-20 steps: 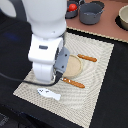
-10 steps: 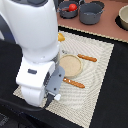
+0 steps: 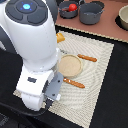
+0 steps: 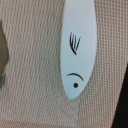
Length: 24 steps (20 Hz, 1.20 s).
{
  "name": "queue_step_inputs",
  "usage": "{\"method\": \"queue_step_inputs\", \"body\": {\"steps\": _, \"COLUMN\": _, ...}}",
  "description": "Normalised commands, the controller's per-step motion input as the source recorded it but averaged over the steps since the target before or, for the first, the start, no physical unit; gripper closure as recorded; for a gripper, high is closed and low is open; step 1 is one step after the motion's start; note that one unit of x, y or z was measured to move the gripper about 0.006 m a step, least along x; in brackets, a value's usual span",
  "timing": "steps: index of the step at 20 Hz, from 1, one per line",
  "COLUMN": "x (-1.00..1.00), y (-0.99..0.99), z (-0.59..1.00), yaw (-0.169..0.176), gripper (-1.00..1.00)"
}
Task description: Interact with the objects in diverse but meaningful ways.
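Note:
The flat white fish [image 4: 77, 47] with black markings lies on the woven beige mat [image 4: 35, 75], filling the middle of the wrist view. In the exterior view the arm hides it. My gripper's hand [image 3: 39, 92] hangs over the mat's near corner at the exterior view's left; its fingers don't show in the wrist view. Two brown sausages [image 3: 87, 58] [image 3: 74, 83] lie beside a round tan disc [image 3: 69, 65]. The yellow-orange bread loaf [image 3: 60, 37] peeks out from behind the arm. The red tomato [image 3: 72, 7] sits in a dark bowl beside the blue-grey pot [image 3: 91, 12].
A light bowl [image 3: 123, 17] stands at the far right on the brown counter. The mat [image 3: 97, 75] lies on a black surface, whose dark edge shows in the wrist view [image 4: 122, 100]. The arm's white body [image 3: 30, 45] blocks the exterior view's left half.
The arm has swung toward the mat's near left corner and lowered over the fish, which showed in the exterior view a second ago and is now covered.

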Motion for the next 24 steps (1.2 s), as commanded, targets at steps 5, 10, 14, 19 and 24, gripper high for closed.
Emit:
{"method": "queue_step_inputs", "body": {"steps": 5, "x": 0.00, "y": -0.12, "z": -0.16, "yaw": 0.000, "gripper": -1.00}}
{"method": "queue_step_inputs", "body": {"steps": 10, "x": 0.02, "y": -0.12, "z": -0.15, "yaw": 0.000, "gripper": -1.00}}
{"method": "queue_step_inputs", "body": {"steps": 14, "x": 0.04, "y": -0.11, "z": -0.13, "yaw": 0.000, "gripper": -1.00}}
{"method": "queue_step_inputs", "body": {"steps": 19, "x": 0.03, "y": -0.10, "z": -0.13, "yaw": 0.000, "gripper": -1.00}}
{"method": "queue_step_inputs", "body": {"steps": 24, "x": 0.07, "y": -0.07, "z": -0.09, "yaw": 0.000, "gripper": 1.00}}
